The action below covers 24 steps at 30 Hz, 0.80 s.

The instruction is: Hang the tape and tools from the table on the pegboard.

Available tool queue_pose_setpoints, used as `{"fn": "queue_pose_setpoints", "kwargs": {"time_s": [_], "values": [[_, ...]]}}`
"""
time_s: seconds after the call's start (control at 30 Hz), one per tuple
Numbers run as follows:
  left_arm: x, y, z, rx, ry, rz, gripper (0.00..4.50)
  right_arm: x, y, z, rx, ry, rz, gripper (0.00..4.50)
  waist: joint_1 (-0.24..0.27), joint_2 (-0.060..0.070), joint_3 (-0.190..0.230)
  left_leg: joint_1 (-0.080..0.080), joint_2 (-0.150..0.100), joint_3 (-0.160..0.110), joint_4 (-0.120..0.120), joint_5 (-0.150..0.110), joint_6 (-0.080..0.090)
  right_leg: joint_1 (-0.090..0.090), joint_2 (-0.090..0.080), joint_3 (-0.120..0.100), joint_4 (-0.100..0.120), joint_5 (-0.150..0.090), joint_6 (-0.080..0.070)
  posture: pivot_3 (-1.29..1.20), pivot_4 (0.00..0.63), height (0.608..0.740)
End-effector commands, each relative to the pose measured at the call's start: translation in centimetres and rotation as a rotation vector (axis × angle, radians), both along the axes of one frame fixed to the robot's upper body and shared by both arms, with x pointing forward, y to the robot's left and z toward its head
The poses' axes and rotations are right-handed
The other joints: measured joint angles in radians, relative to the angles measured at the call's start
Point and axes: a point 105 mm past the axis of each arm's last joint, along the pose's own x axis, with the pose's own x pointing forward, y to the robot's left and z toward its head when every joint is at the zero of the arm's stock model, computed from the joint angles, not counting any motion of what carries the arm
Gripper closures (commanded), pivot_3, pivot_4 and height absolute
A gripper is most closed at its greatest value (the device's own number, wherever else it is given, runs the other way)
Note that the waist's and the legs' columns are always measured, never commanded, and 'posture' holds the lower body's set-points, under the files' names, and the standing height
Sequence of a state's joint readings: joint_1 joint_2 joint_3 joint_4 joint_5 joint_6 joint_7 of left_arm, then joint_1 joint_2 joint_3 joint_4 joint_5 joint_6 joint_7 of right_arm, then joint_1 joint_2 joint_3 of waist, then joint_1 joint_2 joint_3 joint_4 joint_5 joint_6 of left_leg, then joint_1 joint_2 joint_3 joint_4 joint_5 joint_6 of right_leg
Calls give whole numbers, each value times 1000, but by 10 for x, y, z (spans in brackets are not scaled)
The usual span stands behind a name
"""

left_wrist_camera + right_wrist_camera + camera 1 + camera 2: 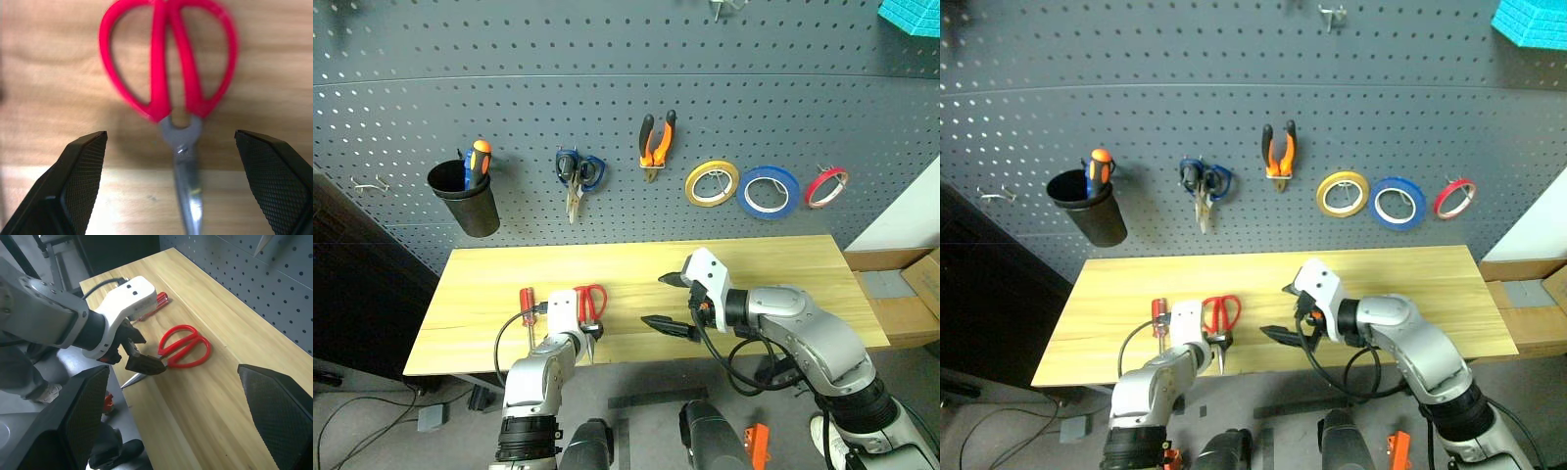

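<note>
Left eye view: the pegboard (pixel 607 88) fills the top half, and the orange-and-black pliers (pixel 657 144) at upper centre and the red tape (pixel 826 186) at right already hang on it (the yellow and blue rolls, the blue scissors and the black cup are not part of the job). On the table (pixel 783 259) in the lower half, two tools remain: the screwdriver (pixel 526 305) at lower left and, just right of it, the red scissors (pixel 591 303). The left gripper (pixel 587 338) sits low over the scissors' pivot; the right gripper (pixel 670 301) hangs at centre, fingers spread wide, empty.

Right eye view: same layout; the scissors (pixel 1222 315) lie handles toward the pegboard, blades toward the table's near edge.

Left wrist view: the scissors (pixel 168 73) lie centred between the two wide-spread fingers (pixel 80 171), pivot and blade running to the bottom centre. Nothing is gripped.

Right wrist view: the left gripper (pixel 139 352) reaches in at centre left over the pivot, red loops to its right.

The step in hand looks like picking up the scissors. Next calls for lowering and closing across the pivot, then lifting cleanly and hooking a loop onto a free peg.
</note>
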State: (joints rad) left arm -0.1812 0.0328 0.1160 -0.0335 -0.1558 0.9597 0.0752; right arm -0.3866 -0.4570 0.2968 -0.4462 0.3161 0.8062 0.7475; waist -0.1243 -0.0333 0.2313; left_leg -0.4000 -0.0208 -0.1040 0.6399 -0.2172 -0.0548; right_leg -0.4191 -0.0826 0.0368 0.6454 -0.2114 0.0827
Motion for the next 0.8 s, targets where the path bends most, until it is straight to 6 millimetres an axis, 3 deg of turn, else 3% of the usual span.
{"fn": "queue_pose_setpoints", "kwargs": {"time_s": [0.03,0.07,0.17,0.47,0.63,0.8], "values": [[3,-6,-4,-25,22,-10,95,-7,3,13,25,-41,35,1,-4,0,0,0,0,0,0,0,0,0,0,0,0,0,0,-242,175,740],[4,-7,-5,-31,27,-11,95,-7,3,14,26,-41,37,1,-5,0,-1,0,0,0,0,0,0,0,0,0,0,0,0,-242,175,740],[5,-8,-8,-53,39,2,674,-7,3,15,30,-39,36,0,-14,0,-3,0,0,0,1,0,0,0,0,0,0,0,0,-247,174,740],[5,-2,-12,-56,54,24,3382,-1,2,32,159,45,-16,0,-22,0,-6,0,0,0,1,0,0,1,0,0,0,0,1,-255,172,740],[4,3,-12,-40,39,20,3380,0,0,34,168,64,-31,0,-26,0,-10,0,0,0,1,0,0,1,0,0,0,0,1,-257,164,740],[10,12,4,1,-81,-13,3380,0,-2,32,152,51,-38,0,-38,0,-10,0,0,0,1,0,0,0,0,0,0,0,1,-257,163,740]]}}
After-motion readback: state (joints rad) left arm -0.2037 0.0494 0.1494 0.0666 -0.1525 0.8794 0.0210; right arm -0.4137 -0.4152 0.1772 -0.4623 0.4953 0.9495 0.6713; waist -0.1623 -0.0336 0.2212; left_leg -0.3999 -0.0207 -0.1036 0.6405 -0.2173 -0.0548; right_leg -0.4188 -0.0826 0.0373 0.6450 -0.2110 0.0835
